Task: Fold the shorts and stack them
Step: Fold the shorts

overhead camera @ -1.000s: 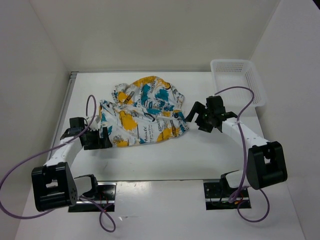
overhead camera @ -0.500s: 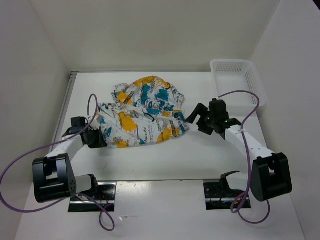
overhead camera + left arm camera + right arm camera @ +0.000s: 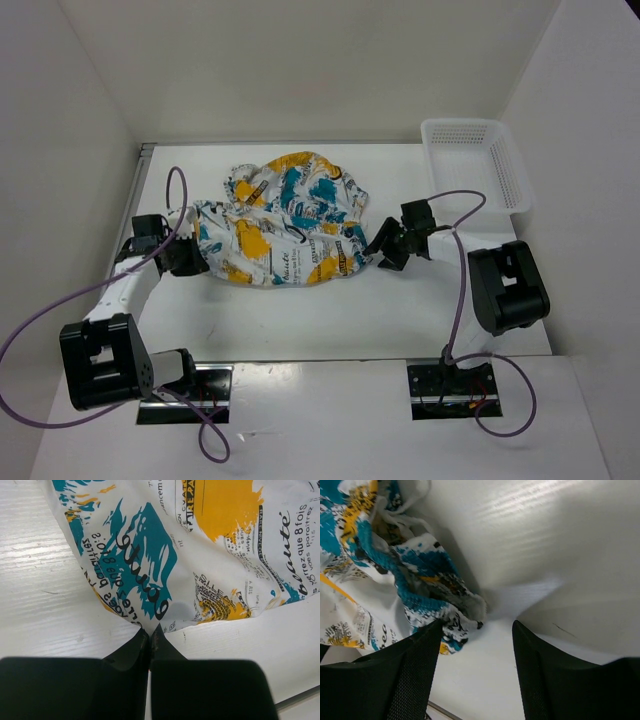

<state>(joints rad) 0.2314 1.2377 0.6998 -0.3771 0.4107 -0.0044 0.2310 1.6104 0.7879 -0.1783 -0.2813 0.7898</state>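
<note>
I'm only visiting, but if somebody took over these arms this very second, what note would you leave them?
Grippers: left gripper shut, pinching the left edge of the shorts; right gripper open at their right edge, holding nothing.
The shorts lie crumpled mid-table, apart from the white basket at the far right.
Done: no fold yet.
Left: grasp the right side, spread flat, fold, stack.

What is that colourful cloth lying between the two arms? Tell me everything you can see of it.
It is a pair of shorts: soft, thin white fabric printed with teal and yellow-orange blotches and black lettering. They lie crumpled and unfolded on the white table. The left gripper is shut on their left edge. The right gripper is open at a bunched corner on their right side, not gripping it.
</note>
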